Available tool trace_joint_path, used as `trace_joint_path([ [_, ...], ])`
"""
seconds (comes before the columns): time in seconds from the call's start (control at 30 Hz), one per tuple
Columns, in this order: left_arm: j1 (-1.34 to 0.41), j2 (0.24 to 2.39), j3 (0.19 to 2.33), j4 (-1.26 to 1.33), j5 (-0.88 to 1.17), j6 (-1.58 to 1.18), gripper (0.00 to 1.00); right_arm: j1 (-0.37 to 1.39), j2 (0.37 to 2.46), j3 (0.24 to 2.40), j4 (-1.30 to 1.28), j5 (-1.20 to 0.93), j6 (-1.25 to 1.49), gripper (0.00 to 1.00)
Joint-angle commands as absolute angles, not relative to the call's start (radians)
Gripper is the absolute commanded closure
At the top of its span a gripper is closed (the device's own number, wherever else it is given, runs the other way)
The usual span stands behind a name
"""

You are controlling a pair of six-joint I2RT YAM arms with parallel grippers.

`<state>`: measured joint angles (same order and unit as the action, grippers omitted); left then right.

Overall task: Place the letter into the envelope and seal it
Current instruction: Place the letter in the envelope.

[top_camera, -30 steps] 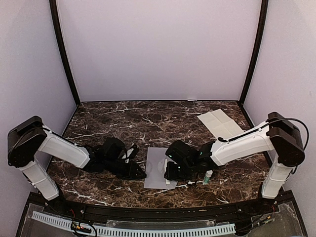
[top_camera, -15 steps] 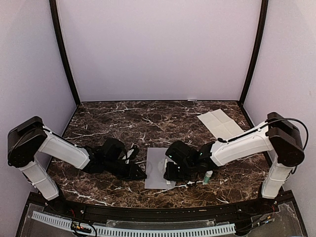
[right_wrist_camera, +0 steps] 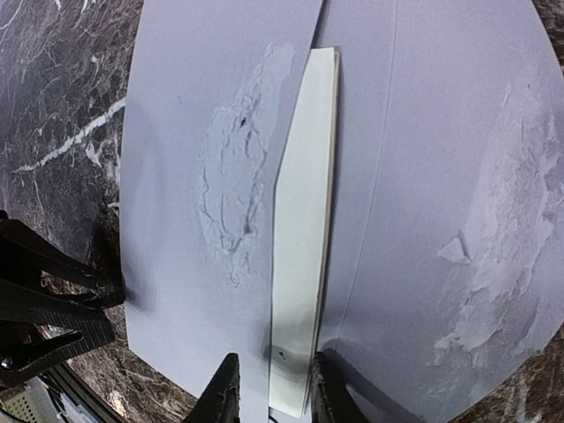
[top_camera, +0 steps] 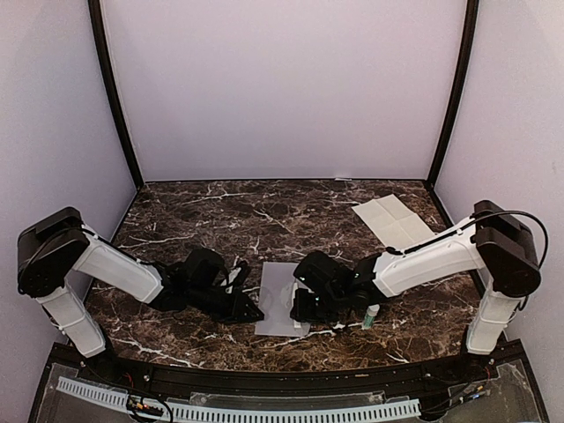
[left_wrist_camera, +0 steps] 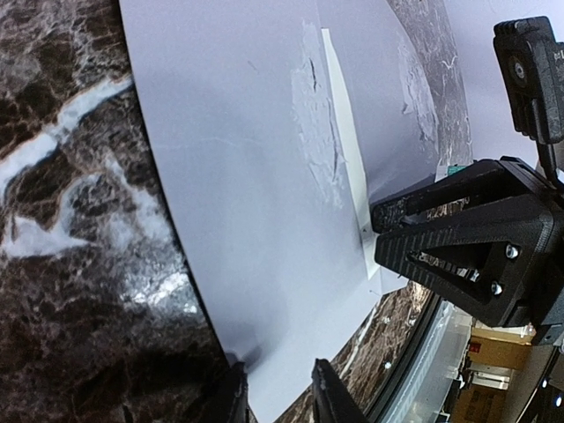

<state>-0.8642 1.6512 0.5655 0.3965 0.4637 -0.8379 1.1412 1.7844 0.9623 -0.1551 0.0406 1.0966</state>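
The grey envelope (top_camera: pixel 275 295) lies flat near the table's front middle, its flap (right_wrist_camera: pixel 441 141) open and smeared with dried glue. The letter (right_wrist_camera: pixel 304 220), folded to a narrow pale strip, lies along the envelope's mouth with its long edge showing (left_wrist_camera: pixel 345 150). My left gripper (left_wrist_camera: pixel 280 397) is low at the envelope's left edge, with its narrowly open jaws astride the paper's border. My right gripper (right_wrist_camera: pixel 275 392) comes from the right, and its slightly open jaws straddle the near end of the strip. One finger (right_wrist_camera: pixel 328 388) is close to the strip's edge and the other stands apart.
A cream creased sheet (top_camera: pixel 394 220) lies at the back right by the wall post. A small glue stick (top_camera: pixel 371 315) stands just in front of my right arm. Both arms (top_camera: pixel 123 269) (top_camera: pixel 427 260) reach low across the dark marble table (top_camera: pixel 220 211). The table's front edge is close in front of the envelope.
Both grippers' jaws have narrowed. The envelope and the right gripper have shifted a little to the left, the left gripper a little to the right.
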Motion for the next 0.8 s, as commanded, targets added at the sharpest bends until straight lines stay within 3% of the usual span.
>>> trace_joint_path([
  [0.0, -0.875, 1.658, 0.553, 0.422, 0.479, -0.842, 0.75, 1.152, 1.817, 0.986, -0.142, 0.031, 1.088, 0.75],
  [0.4, -0.876, 1.597, 0.567, 0.35, 0.399, -0.803, 0.75, 1.151, 1.835, 1.003, -0.17, 0.046, 1.093, 0.76],
  [0.57, -0.874, 1.477, 0.581, 0.213, 0.271, -0.759, 0.68, 1.151, 1.82, 0.984, -0.182, 0.061, 1.106, 0.76],
  [0.77, -0.867, 1.488, 0.569, 0.199, 0.29, -0.761, 0.64, 1.152, 1.833, 0.989, -0.182, 0.054, 1.105, 0.76],
])
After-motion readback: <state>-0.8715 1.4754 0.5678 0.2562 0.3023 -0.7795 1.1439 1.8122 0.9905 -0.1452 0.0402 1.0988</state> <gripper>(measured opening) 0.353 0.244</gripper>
